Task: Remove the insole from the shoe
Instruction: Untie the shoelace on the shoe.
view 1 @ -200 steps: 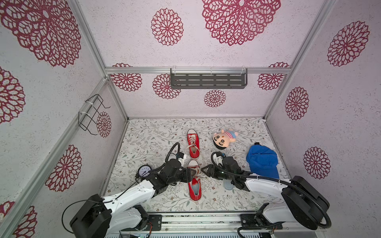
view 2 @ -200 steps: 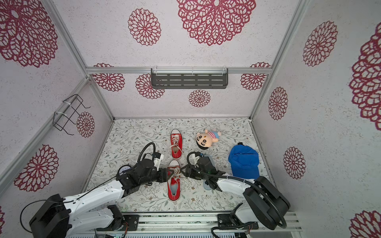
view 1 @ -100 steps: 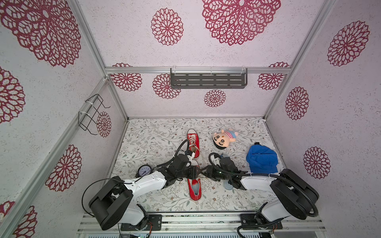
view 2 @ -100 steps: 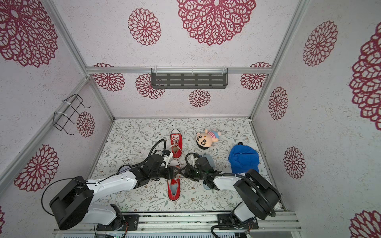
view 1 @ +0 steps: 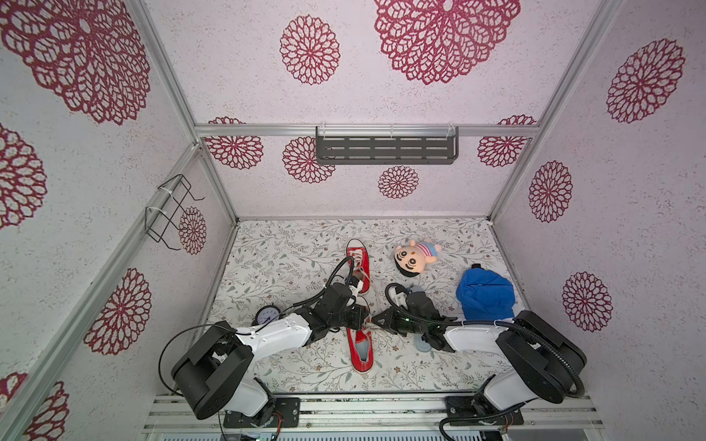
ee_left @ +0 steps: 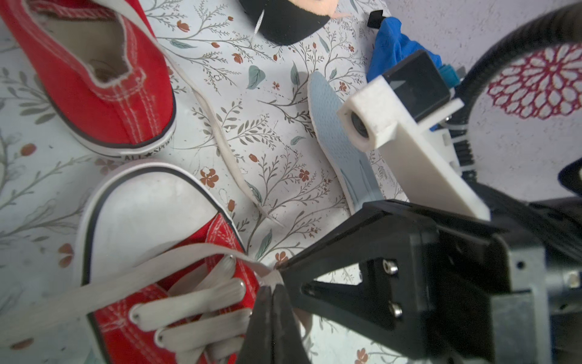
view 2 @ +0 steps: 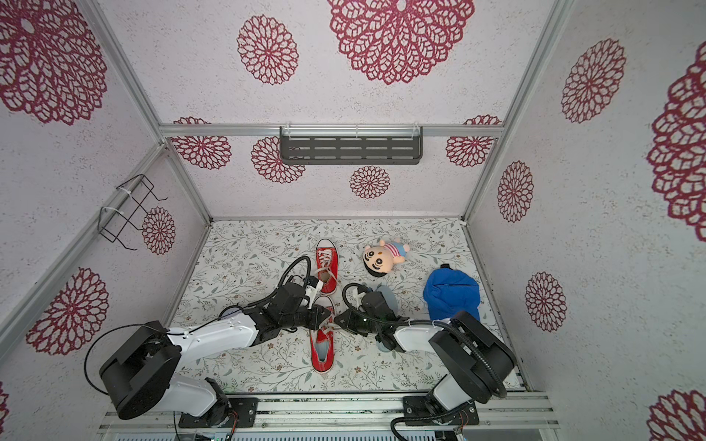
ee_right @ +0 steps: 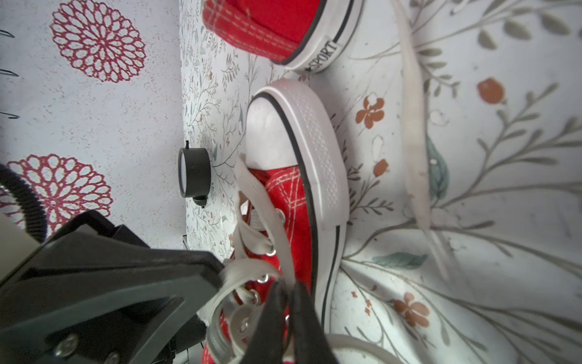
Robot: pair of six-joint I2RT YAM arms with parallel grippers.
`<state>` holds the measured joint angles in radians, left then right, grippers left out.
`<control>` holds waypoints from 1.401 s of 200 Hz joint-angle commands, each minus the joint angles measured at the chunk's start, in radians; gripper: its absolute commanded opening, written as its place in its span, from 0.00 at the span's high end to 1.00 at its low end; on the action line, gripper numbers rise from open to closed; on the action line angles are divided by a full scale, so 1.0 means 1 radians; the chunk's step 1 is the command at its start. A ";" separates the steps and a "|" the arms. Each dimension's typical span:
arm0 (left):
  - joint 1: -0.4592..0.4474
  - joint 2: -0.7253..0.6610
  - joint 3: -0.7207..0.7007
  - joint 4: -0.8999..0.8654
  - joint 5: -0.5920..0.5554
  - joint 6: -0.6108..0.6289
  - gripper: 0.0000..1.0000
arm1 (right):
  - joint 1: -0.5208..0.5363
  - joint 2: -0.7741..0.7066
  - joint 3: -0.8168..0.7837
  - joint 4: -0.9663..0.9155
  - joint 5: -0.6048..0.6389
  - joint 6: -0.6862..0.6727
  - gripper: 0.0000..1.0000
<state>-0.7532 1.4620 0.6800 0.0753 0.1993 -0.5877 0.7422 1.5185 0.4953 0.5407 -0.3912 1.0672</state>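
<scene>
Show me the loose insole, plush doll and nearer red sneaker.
loose insole (ee_left: 330, 132), left wrist view, middle.
plush doll (view 1: 408, 261), a top view, face.
nearer red sneaker (ee_left: 148, 217), left wrist view, white toe cap.

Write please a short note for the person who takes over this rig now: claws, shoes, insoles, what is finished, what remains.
Left claw: shut on the laces of the near shoe. Right claw: shut, apparently on the same laces.
Near shoe: insole still inside. Far shoe: looks empty; a loose insole lies on the table under the right arm.
Done: laces gripped. To do: loosen them, pull the insole out.
</scene>
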 commanded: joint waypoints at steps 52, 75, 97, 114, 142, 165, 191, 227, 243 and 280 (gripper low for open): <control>0.021 -0.189 -0.014 -0.071 -0.098 0.058 1.00 | 0.005 -0.129 0.035 -0.148 0.057 -0.091 1.00; 0.039 -0.265 -0.029 -0.136 -0.155 0.065 1.00 | 0.004 -0.198 0.071 -0.393 0.186 -0.176 1.00; 0.062 -0.334 -0.063 -0.197 -0.207 0.049 1.00 | 0.002 -0.275 0.073 -0.544 0.314 -0.201 1.00; 0.081 -0.383 -0.106 -0.226 -0.225 0.026 1.00 | 0.002 -0.314 0.055 -0.571 0.342 -0.198 1.00; 0.095 -0.459 -0.189 -0.207 -0.196 -0.018 1.00 | 0.003 -0.309 0.048 -0.597 0.336 -0.197 1.00; 0.094 -0.509 -0.241 -0.088 -0.066 -0.016 0.78 | 0.005 -0.320 0.015 -0.463 0.281 -0.198 1.00; 0.094 -0.506 -0.215 -0.043 0.067 0.022 0.51 | 0.011 -0.305 0.025 -0.383 0.243 -0.204 1.00; 0.084 -0.363 -0.107 -0.061 0.200 0.119 0.45 | 0.020 -0.273 0.047 -0.373 0.233 -0.214 1.00; 0.068 -0.287 -0.043 -0.097 0.234 0.169 0.44 | 0.025 -0.272 0.048 -0.370 0.239 -0.211 1.00; 0.036 -0.133 0.046 -0.123 0.288 0.238 0.44 | 0.031 -0.274 0.054 -0.369 0.242 -0.214 1.00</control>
<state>-0.6983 1.2659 0.6868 -0.0250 0.4084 -0.4377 0.7654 1.2491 0.5087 0.1455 -0.1440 0.8818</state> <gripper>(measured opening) 0.559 0.050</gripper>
